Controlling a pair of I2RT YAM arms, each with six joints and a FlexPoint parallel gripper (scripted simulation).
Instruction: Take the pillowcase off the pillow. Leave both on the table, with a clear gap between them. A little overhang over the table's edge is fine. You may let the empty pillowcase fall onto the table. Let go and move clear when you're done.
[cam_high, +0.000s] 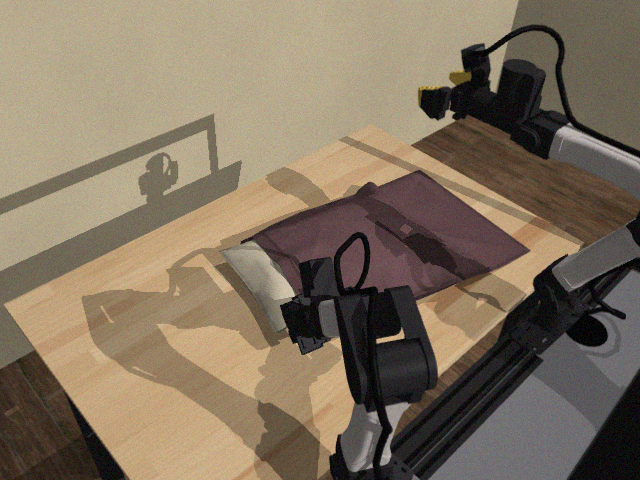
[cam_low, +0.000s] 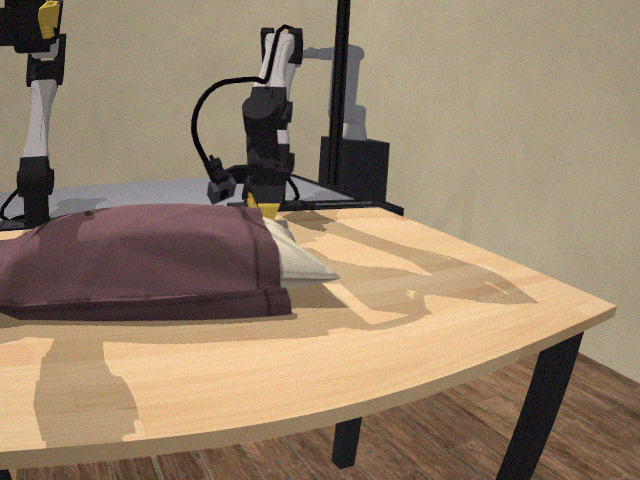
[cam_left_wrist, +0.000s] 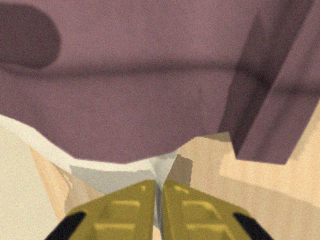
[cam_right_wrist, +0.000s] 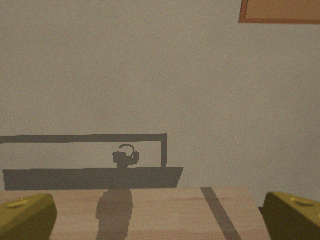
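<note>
The mauve pillowcase (cam_high: 330, 227) (cam_low: 155, 258) (cam_left_wrist: 150, 110) covers most of the pillow. A cream end of the pillow (cam_high: 263, 273) (cam_low: 302, 263) (cam_left_wrist: 162, 162) sticks out of the case's open hem. My left gripper (cam_low: 266, 210) (cam_left_wrist: 158, 189) is shut on the pillow at its exposed near corner, just outside the hem; a strip of cream cloth runs in between the fingertips. In the top view the left arm hides this corner. My right gripper (cam_high: 445, 88) (cam_right_wrist: 159, 202) is open and empty, high up beyond the case's closed end.
The wooden table (cam_high: 129, 273) (cam_low: 361, 372) extends beyond the pillow's exposed end. A wall stands along the table's far side in the top view. The rail (cam_high: 482, 394) that carries the arms runs along the near side. Arm shadows fall across the cloth.
</note>
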